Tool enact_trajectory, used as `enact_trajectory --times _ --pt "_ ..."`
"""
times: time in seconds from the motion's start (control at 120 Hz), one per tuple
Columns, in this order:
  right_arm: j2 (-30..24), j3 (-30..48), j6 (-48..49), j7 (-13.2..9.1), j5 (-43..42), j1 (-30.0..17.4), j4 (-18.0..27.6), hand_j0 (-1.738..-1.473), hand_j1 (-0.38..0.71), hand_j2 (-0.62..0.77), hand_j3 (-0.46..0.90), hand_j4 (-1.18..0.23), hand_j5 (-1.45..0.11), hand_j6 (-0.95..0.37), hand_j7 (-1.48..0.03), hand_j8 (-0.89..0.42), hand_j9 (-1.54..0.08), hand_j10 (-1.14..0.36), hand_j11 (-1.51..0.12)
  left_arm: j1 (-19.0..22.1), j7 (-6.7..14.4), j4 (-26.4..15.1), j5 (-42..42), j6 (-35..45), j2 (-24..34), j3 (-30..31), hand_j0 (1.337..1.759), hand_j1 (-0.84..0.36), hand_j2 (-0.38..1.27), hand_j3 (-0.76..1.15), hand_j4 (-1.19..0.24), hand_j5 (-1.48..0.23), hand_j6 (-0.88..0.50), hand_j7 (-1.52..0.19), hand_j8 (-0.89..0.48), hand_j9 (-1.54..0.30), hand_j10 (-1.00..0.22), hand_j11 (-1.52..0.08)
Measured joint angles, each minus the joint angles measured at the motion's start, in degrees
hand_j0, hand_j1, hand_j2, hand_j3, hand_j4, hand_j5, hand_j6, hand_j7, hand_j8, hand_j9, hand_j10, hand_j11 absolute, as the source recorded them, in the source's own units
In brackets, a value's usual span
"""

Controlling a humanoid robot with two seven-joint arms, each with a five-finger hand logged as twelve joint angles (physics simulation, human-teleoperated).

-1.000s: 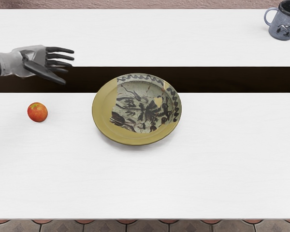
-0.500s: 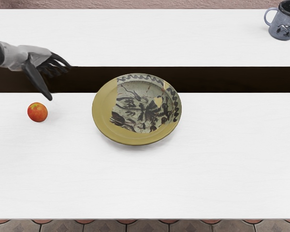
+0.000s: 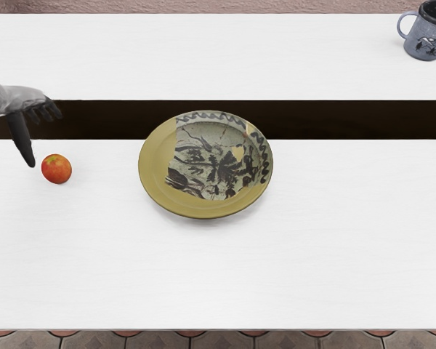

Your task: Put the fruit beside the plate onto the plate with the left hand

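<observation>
A small red-orange apple (image 3: 57, 169) lies on the white table, left of a yellow-rimmed plate (image 3: 154, 190) with a dark painted pattern. The plate holds nothing. My left hand (image 3: 30, 123) comes in from the left edge, above and just left of the apple, apart from it. Its thumb points down toward the table beside the apple and the other fingers are loosely spread; it holds nothing. The right arm does not show.
A blue-grey mug (image 3: 426, 30) stands at the far right corner on the rear table. A dark gap (image 3: 312, 120) runs between the rear and front table surfaces, behind the plate. The front table's near edge lies along the bottom.
The left hand has drawn back leftward and down, from near the gap above the table to just beside the apple. Apple and plate have not moved.
</observation>
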Motion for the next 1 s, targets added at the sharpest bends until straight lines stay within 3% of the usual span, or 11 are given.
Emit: enact_trajectory --times 0.283,1.0 --pt "0.0 0.0 0.0 0.0 0.0 0.0 0.0 -1.658 -0.31 -0.01 0.00 -0.03 -0.05 -0.03 -0.05 -0.03 -0.05 -0.03 -0.05 -0.8 0.1 -0.2 -1.6 9.3 -10.1 7.9 1.658 0.05 0.05 0.00 -0.25 -0.32 -0.25 -0.32 -0.25 -0.32 -0.25 -0.32" --pt "0.0 0.0 0.0 0.0 0.0 0.0 0.0 -1.658 -0.31 -0.01 0.00 -0.03 -0.05 -0.03 -0.05 -0.03 -0.05 -0.03 -0.05 13.6 0.2 13.4 -1.8 16.4 -25.3 8.8 1.658 0.05 0.05 0.00 -0.25 -0.32 -0.25 -0.32 -0.25 -0.32 -0.25 -0.32"
